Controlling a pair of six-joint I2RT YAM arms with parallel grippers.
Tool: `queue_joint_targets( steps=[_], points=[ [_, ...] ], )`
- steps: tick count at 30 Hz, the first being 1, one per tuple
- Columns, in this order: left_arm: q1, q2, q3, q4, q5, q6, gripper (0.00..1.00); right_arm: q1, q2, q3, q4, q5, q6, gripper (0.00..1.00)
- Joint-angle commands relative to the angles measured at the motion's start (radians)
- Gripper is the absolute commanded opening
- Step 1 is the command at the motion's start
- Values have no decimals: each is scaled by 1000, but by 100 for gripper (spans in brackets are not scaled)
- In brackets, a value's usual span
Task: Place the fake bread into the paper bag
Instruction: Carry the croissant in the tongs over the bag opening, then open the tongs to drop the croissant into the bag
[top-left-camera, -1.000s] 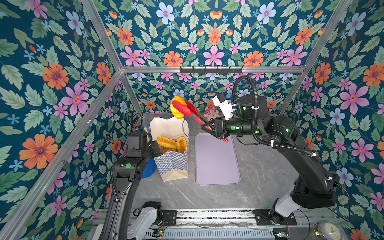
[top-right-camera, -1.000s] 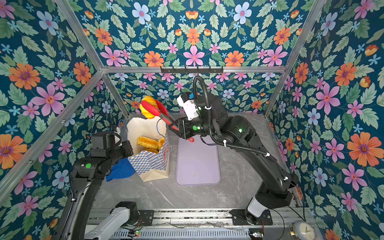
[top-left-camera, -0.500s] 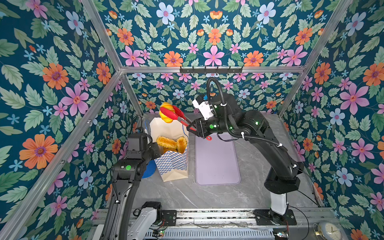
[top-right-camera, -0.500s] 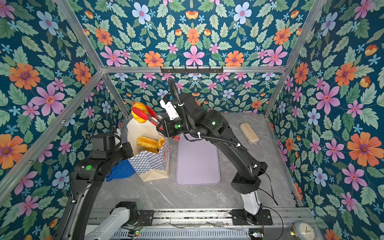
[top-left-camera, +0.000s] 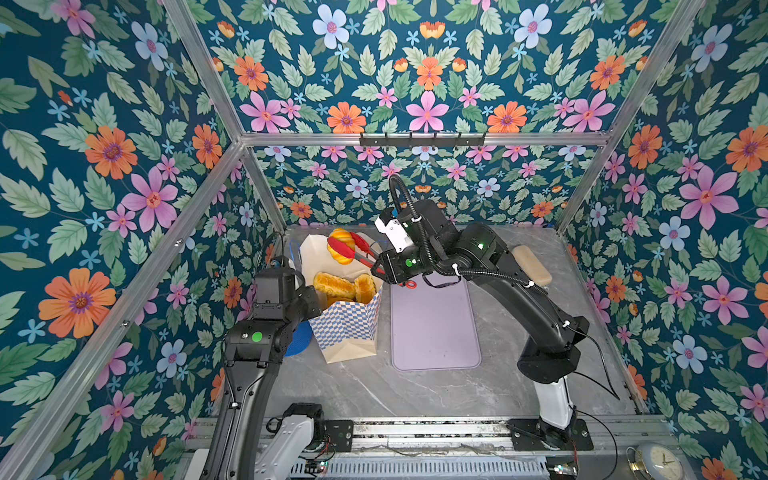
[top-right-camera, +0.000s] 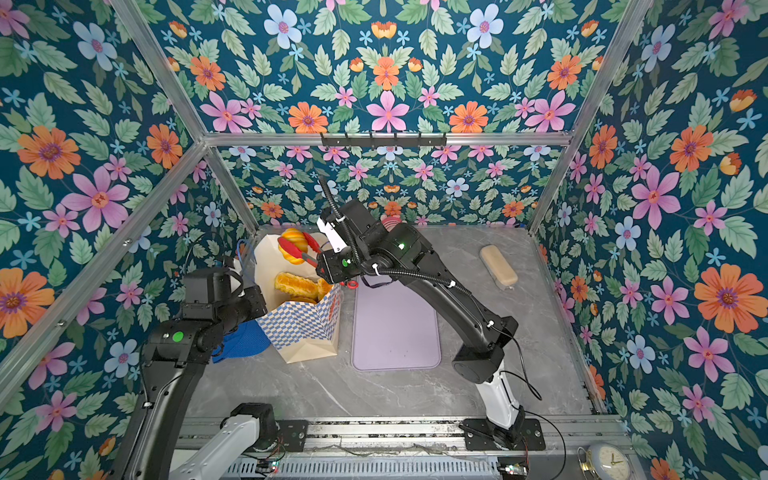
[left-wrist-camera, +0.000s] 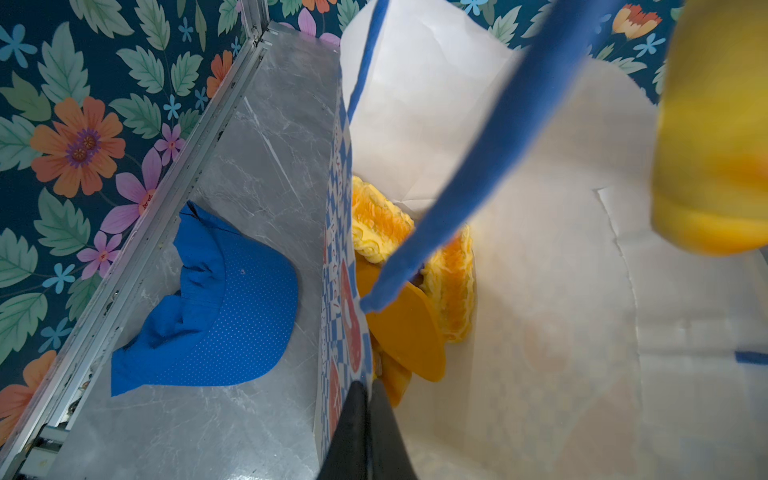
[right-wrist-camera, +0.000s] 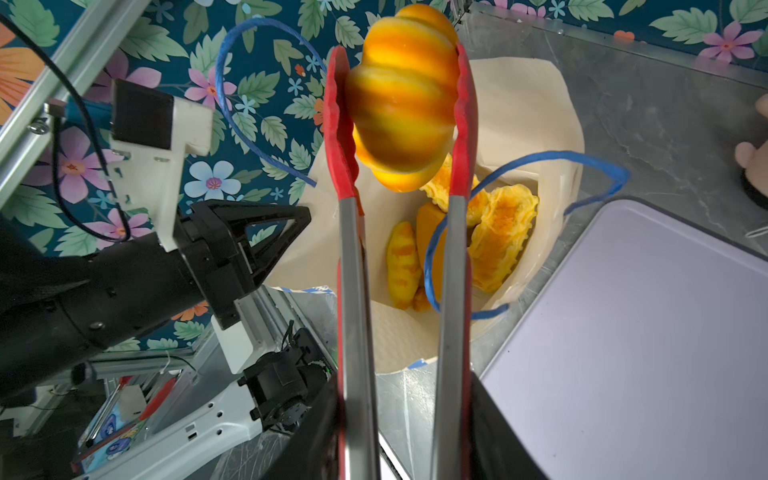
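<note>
Upright on the grey tabletop (top-left-camera: 415, 395), toward the left in both top views: paper bag (top-left-camera: 349, 328), mouth open, blue-and-white checkered band facing the front. Inside it, several golden pastries (top-left-camera: 340, 284) piled together, with a blue cord handle (right-wrist-camera: 519, 166) looping across them in the right wrist view. Above the open mouth, near the bag's back wall and clear of the pile: striped loaf (right-wrist-camera: 401, 104), squeezed between the red tips of metal tongs (right-wrist-camera: 353, 291) and touching both. Right gripper (top-left-camera: 381, 269) stretched in from the right side, jaws clamped round the tongs' two arms toward their hinge end. Left gripper (left-wrist-camera: 368, 424) at the bag's left wall, jaws pressed together, seemingly with the paper rim pinched between them, though hard to confirm from so close. Just right of the bag, flat on the tabletop: lilac mat (top-left-camera: 434, 328). Left of the bag, beside the left arm: crumpled blue cap (left-wrist-camera: 224, 299). Far right, toward the back corner and well apart from the bag: pale beige block (top-left-camera: 532, 266).
</note>
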Motion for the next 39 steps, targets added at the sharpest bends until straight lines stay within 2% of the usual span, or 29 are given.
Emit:
queue_joint_targets(
  steps=[1, 20, 32, 39],
  points=[
    [1, -2, -1, -7, -11, 1, 8, 4, -1, -13, -8, 29, -18, 46],
    [1, -9, -8, -7, -14, 0, 9, 4, -23, -11, 6, 18, -13, 57],
    [1, 4, 5, -4, -7, 0, 10, 4, -83, 0, 64, -3, -25, 55],
    [1, 7, 18, 5, 2, -1, 10, 4, -192, -80, 128, 51, -57, 54]
  ],
)
